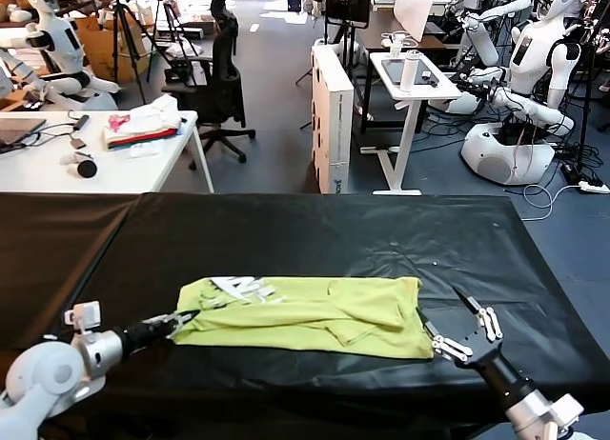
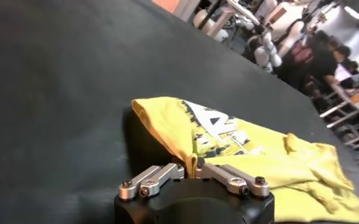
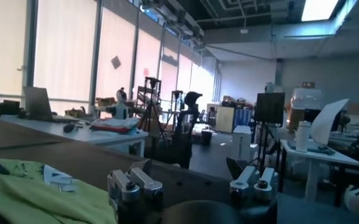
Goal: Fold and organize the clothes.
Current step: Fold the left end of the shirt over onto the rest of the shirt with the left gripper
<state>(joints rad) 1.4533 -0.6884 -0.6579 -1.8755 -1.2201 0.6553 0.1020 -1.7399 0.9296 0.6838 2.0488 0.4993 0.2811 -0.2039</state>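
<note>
The lime-yellow T-shirt (image 1: 315, 316) lies folded into a long band on the black table (image 1: 315, 235), its white print (image 1: 238, 288) showing at its left end. My left gripper (image 1: 187, 318) is at the shirt's left edge, shut on a fold of the yellow cloth. In the left wrist view that fold of the T-shirt (image 2: 270, 167) stands pinched between the tips of the left gripper (image 2: 189, 168). My right gripper (image 1: 461, 326) is open just off the shirt's right near corner, holding nothing. The right wrist view shows the right gripper (image 3: 188, 173) open, with the T-shirt (image 3: 33, 195) off to one side.
Behind the black table stand a white desk (image 1: 38, 169) with a folded stack of garments (image 1: 143, 128), an office chair (image 1: 221, 73), a white cabinet (image 1: 332, 116) and a small white stand (image 1: 412, 83). Other robots (image 1: 534, 69) are at the back right.
</note>
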